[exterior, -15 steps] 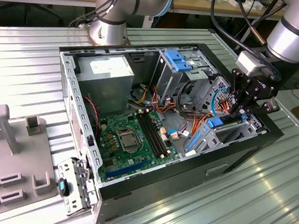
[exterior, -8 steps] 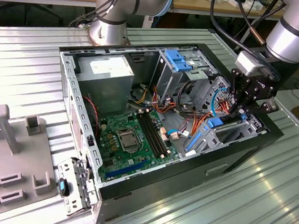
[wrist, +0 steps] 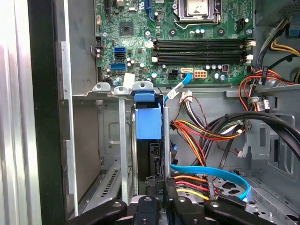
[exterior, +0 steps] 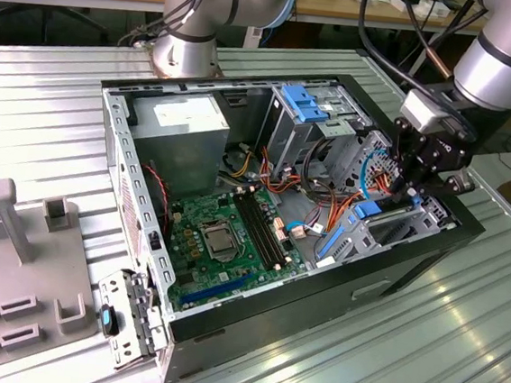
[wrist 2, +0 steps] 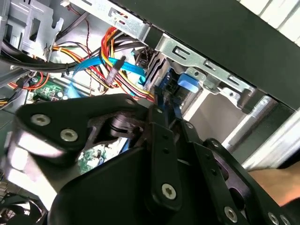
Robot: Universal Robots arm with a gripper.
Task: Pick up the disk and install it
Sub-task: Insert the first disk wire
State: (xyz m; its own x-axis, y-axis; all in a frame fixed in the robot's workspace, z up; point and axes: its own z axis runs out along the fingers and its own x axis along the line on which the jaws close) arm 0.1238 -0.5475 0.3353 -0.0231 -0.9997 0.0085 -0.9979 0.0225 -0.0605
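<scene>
Disk is standing on edge inside the drive bay of the open case, its blue frame showing between the bay's metal rails in the first wrist view. We are seeing the gripper bearing directly on the disk's near end. The jaws are sitting close together on that end, and we are judging them to be gripping the disk rather than resting against it.

We are judging the pick-up as done and the install step as in hand, with the disk partly down the bay. Whether it is fully seated we are unable to tell.

Finishing the seating is, in our judgement, calling for a straight push along the rails with no tilt. It is also calling for care with the cables, the orange, red and yellow bundle and the blue ribbon, which are lying just beside the jaws.

We are finding the case lying on its side on a ribbed metal worktop, side panel off, with the board exposed. A grey fixture is sitting on the worktop at the exterior view's left, well apart from the bay. Behind the case, a second arm's base is standing near a wooden bench edge.
</scene>
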